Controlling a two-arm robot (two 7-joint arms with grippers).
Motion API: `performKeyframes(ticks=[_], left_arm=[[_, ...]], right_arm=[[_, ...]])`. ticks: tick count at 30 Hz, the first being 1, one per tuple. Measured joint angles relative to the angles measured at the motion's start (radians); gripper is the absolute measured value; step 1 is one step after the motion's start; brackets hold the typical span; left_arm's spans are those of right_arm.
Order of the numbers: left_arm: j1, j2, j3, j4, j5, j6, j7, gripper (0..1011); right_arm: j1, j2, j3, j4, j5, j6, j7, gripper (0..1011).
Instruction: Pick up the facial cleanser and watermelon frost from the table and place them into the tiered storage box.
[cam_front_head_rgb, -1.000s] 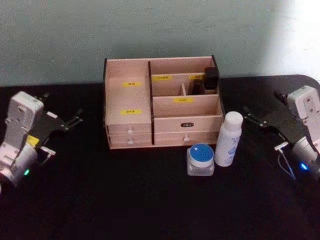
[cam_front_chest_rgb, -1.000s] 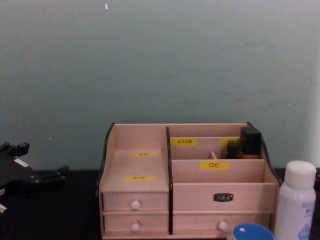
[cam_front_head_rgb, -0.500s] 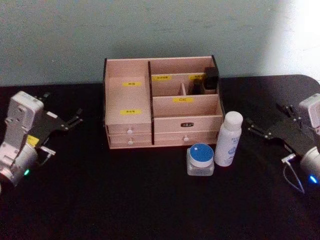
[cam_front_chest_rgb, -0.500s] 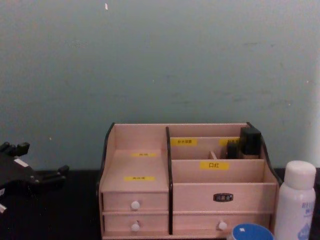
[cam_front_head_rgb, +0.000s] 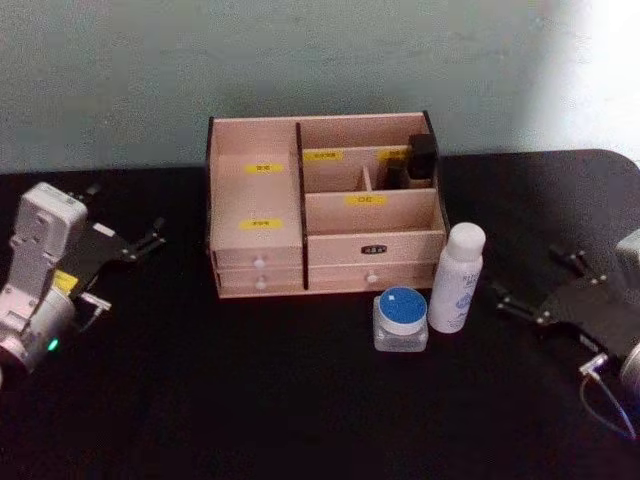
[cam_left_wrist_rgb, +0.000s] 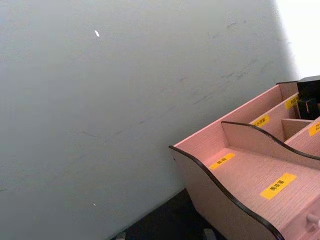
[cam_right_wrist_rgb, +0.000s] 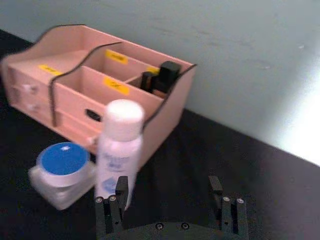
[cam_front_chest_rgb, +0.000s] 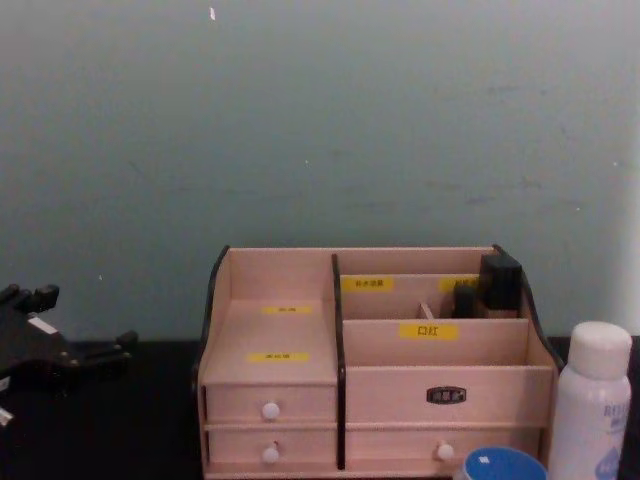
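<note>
Right gripper (cam_front_head_rgb: 527, 277) nearer blue-lettered facial cleanser (cam_front_head_rgb: 456, 277) now (left gripper (cam_front_head_rgb: 125, 214) idle)

Wall: a plain, pale grey-green wall (cam_front_head_rgb: 120, 80) rises straight behind the far edge; it is matte, with faint scuffs.
Mark: a small white fleck (cam_front_chest_rgb: 211, 13) sits high on the wall.
Light: a bright white patch (cam_front_head_rgb: 600, 70) washes out the wall above the far right corner; elsewhere the light is dim and even.
Surface: a black, matte surface (cam_front_head_rgb: 250, 400) with a rounded far right corner.
</note>
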Motion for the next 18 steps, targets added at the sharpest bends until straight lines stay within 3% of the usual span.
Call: performKeyframes(ticks=[6, 11, 18], left_arm=[[0.000, 0.000, 0.000, 0.000, 0.000, 0.000, 0.000, 1001], [0.000, 0.000, 0.000, 0.000, 0.000, 0.000, 0.000, 1001], [0.000, 0.000, 0.000, 0.000, 0.000, 0.000, 0.000, 1001]], right_arm=[[-0.030, -0.001, 0.010, -0.033, 0.042, 0.020, 0.052, 1000], [-0.030, -0.033, 0.010, -0.027, 0.067, 0.026, 0.090, 1000], [-0.007, -0.086, 0.005, 0.005, 0.064, 0.017, 0.103, 1000]])
